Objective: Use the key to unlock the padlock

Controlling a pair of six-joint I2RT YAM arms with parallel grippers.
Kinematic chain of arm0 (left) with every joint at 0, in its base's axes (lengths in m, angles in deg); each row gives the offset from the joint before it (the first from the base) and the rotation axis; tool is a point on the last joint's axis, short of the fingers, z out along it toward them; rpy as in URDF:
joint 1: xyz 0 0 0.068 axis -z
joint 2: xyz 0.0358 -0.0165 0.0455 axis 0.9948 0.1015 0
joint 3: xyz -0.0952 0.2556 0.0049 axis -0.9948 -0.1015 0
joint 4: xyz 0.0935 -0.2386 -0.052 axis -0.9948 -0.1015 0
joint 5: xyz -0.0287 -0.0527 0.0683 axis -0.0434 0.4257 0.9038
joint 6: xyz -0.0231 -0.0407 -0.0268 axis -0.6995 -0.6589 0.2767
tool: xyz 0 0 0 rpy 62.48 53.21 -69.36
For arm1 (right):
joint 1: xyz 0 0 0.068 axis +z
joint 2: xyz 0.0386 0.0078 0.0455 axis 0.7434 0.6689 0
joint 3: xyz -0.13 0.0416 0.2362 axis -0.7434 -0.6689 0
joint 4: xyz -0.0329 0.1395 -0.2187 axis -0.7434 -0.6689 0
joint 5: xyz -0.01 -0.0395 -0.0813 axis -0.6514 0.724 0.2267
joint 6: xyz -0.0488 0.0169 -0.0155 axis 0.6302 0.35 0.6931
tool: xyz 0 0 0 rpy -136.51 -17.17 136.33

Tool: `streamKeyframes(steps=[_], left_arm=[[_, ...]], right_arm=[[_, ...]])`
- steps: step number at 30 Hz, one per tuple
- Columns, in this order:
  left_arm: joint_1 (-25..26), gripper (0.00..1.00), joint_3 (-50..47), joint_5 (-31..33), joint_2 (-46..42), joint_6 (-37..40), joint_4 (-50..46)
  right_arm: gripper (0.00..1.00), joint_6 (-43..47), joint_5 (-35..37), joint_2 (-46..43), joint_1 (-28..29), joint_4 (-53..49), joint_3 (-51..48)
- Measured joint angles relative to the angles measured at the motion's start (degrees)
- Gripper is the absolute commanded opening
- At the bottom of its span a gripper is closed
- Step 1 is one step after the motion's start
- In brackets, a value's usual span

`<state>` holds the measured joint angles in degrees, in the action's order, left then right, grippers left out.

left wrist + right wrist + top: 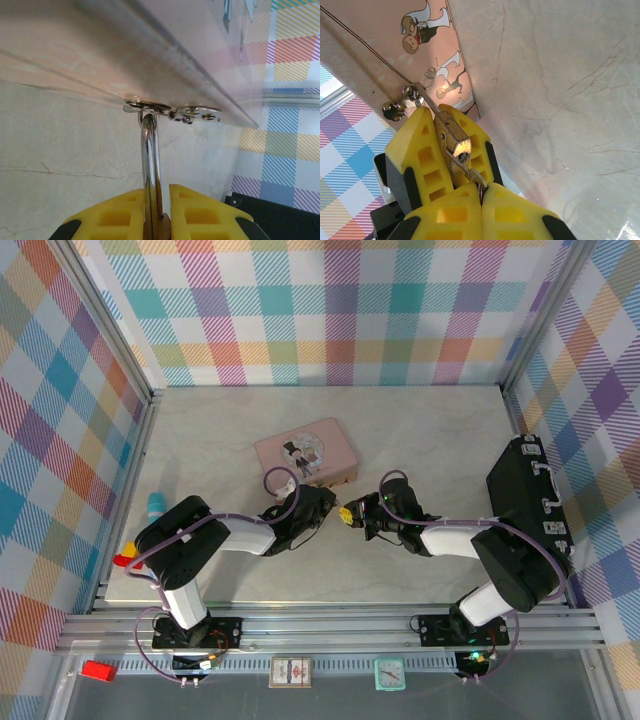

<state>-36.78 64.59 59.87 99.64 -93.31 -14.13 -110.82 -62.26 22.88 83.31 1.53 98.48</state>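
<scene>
The right fingers (455, 215) are pressed together on the silver head of the key (476, 176). Its thin blade runs up to the bottom face of the padlock (449, 131) and meets it at the keyhole. How deep it sits I cannot tell.

The padlock is tiny, with a brass-coloured body whose bottom face is worn bright. Its thin silver U-shaped shackle (149, 155) is polished enough to mirror the light. The left fingers (200, 210) are narrowed onto the padlock body, one yellow pad on each flat side. In the left wrist view the shackle rises straight out of the slit between them.

In the right wrist view the two pairs of fingers stand tip to tip. The right pair is nearest, then the key, then the left pair clamped around the lock just beyond.

Farther on, the shackle passes through the small metal hasp (147, 105) on the near side of the pink rectangular tin (305, 452). The padlock hangs from the tin off the table (430, 440), just near and left of the tin's near right corner. The tin has a cartoon picture on its lid and lies flat near the middle of the table. A black case (525, 490) lies at the right edge, well apart from the tin.
</scene>
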Motion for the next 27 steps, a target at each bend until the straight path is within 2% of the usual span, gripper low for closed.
streamKeyframes(steps=[11,18,27], left_arm=[[0.37,0.0,0.0,-0.09,0.24,0.39,0.39],[0.57,0.0,0.0,-0.02,0.83,0.37,1.86],[0.59,0.0,0.0,0.0,0.87,0.37,1.92]], right_arm=[[0.0,0.07,0.04,0.04,-0.04,0.15,-0.04],[0.0,1.29,1.11,-4.94,-0.04,-4.33,-1.57],[0.0,2.01,1.05,-5.03,-0.04,-4.81,-1.92]])
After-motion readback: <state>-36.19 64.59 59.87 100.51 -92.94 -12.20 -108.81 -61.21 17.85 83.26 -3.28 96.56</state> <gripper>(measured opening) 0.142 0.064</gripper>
